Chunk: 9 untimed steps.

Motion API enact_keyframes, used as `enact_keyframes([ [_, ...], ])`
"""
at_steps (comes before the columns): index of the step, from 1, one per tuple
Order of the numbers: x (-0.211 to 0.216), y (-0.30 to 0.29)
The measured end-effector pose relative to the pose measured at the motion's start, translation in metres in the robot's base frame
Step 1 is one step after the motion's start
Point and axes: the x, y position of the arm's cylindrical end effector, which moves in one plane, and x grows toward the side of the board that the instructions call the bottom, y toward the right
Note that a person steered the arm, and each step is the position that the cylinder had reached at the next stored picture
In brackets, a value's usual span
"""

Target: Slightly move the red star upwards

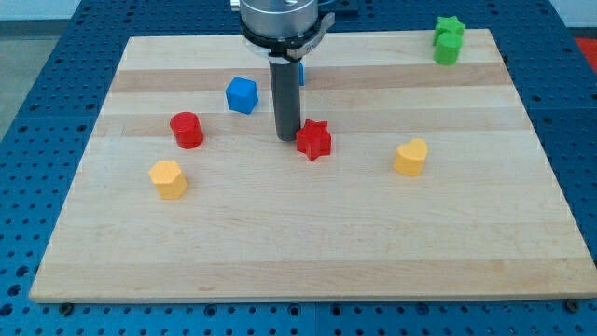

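Note:
The red star lies near the middle of the wooden board. My tip stands on the board right against the star's left side, touching or nearly touching it. The dark rod rises from there toward the view's top.
A blue cube sits up-left of my tip, and another blue block is mostly hidden behind the rod. A red cylinder and a yellow hexagon lie at the left. A yellow heart lies at the right. Two green blocks sit at the top right corner.

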Motion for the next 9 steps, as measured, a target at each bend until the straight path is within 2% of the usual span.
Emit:
enact_keyframes([
  [1,0.001,-0.01],
  [2,0.021,-0.043],
  [4,0.06,-0.032],
  [5,0.048,0.024],
  [6,0.018,0.059],
  [7,0.001,0.067],
  [9,0.023,0.051],
])
